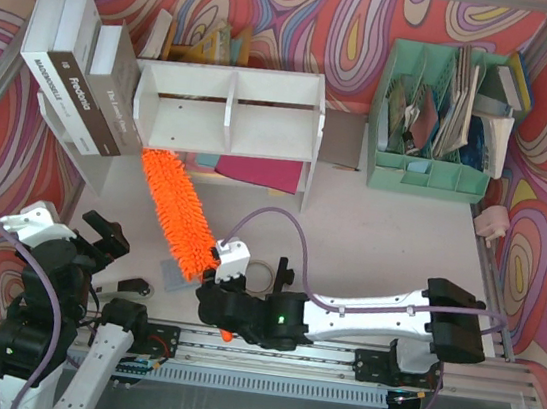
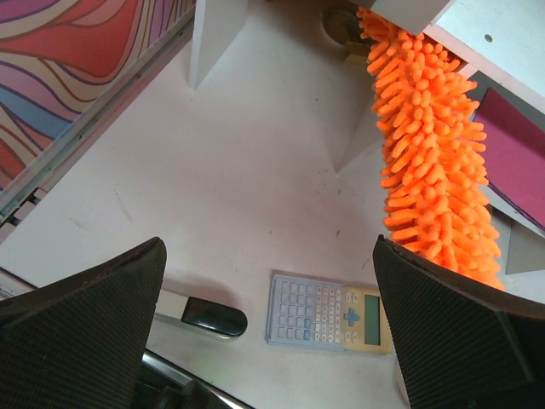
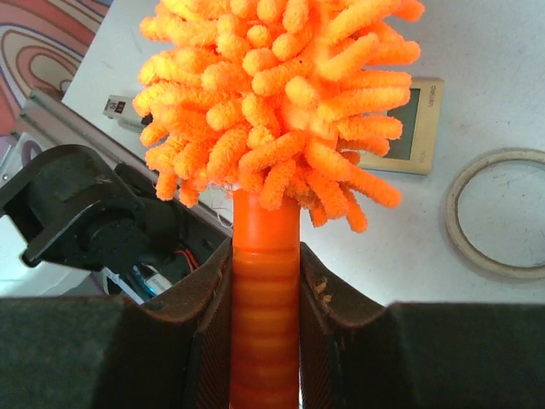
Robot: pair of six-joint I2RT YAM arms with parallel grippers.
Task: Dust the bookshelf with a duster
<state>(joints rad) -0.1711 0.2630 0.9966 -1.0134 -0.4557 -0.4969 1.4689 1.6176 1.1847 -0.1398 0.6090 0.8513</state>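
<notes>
The white bookshelf [image 1: 230,110] stands at the back middle, with a central divider. The fluffy orange duster [image 1: 177,210] slants from the shelf's lower left corner down to my right gripper [image 1: 222,289], which is shut on its orange handle [image 3: 264,281]. The duster's tip touches the shelf's left bottom edge, also seen in the left wrist view [image 2: 426,145]. My left gripper [image 1: 103,238] is open and empty at the near left; its pads [image 2: 94,315] frame a calculator on the table.
Big white and brown books [image 1: 78,78] lean left of the shelf. A mint-green organizer [image 1: 436,120] stands back right. A calculator [image 2: 332,313], a stapler [image 2: 200,313] and a tape ring [image 3: 502,213] lie near the front. A magenta folder [image 1: 262,173] lies under the shelf.
</notes>
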